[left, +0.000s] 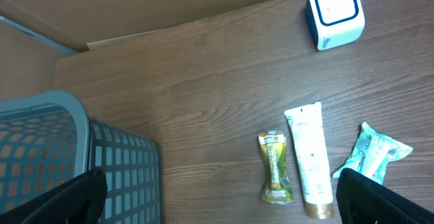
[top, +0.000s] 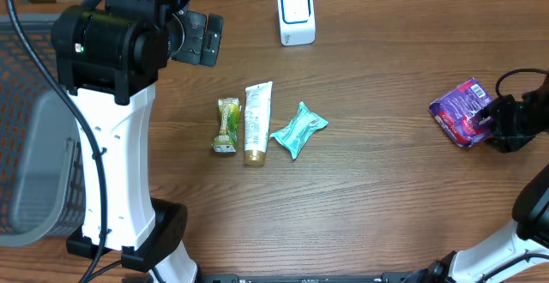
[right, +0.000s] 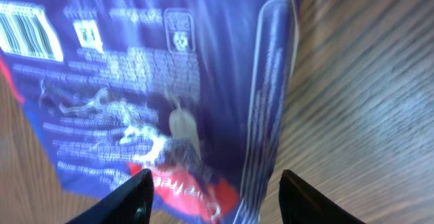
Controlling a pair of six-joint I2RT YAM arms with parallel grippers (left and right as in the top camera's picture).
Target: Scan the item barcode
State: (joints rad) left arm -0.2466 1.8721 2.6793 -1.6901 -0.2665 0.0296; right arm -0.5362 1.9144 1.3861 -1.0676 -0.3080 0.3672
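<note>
Filling right-wrist view — purple packet (right: pixel 169 81), edges cropped, print blurred.

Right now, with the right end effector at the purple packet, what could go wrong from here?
1. The right end effector has its jaws apart over the glossy purple packet, which lies flat on the wood; closing might skid it or catch only a thin edge.
2. The barcode sits near one corner, facing up; a grip there could hide it from the scanner, which stands far across the table.
</note>
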